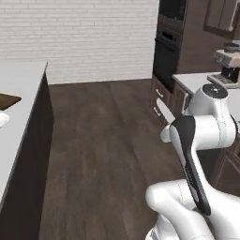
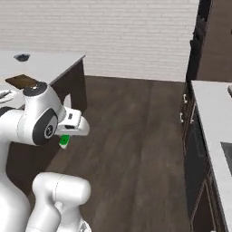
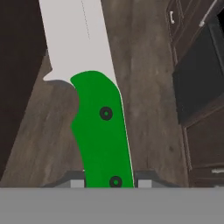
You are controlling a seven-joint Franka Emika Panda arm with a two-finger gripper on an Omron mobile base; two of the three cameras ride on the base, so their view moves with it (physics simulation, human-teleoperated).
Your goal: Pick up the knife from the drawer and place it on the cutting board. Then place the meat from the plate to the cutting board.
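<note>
The jaws are clenched on the green handle of the knife (image 3: 101,131), one finger (image 3: 75,180) on each side near its butt end. In the hand view the pale blade points up toward 12 o'clock, over the dark wood floor (image 3: 144,78). In the right base view a bit of green handle peeks out under the gripper (image 2: 65,141), held in the air. The cutting board (image 2: 23,81) lies on the desk (image 2: 50,63) at about 10 o'clock from it, well apart.
</note>
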